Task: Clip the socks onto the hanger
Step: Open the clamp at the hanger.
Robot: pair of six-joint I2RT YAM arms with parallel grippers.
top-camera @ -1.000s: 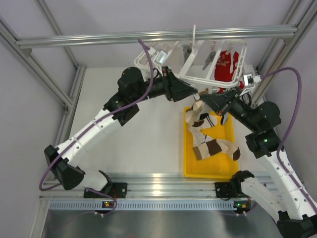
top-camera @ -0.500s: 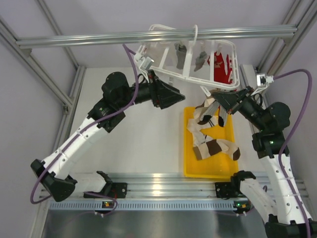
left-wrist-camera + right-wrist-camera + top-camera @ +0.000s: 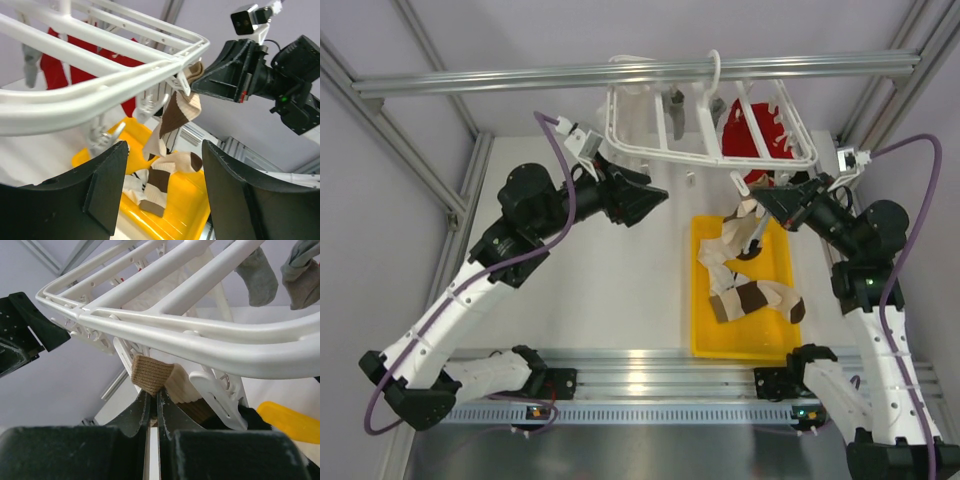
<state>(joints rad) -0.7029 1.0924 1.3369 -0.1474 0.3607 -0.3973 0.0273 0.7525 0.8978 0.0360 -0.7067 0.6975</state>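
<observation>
Sock [image 3: 150, 374] cuff held at hanger [image 3: 720, 158] edge, clipping unfinished.
Right gripper [image 3: 152, 396] pinches that cuff just beside a clip [image 3: 216, 386]; left gripper [image 3: 658, 193] stands open, empty, apart from the frame. More socks [image 3: 755, 297] wait in the yellow tray [image 3: 698, 310]. Room to move looks best left of the tray.

Bright, even light, soft shadows (wrist-view foregrounds slightly blurred), no harsh glare.

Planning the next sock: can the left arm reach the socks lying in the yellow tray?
Probably yes: the left gripper is open and empty, with only table between it and those socks.
</observation>
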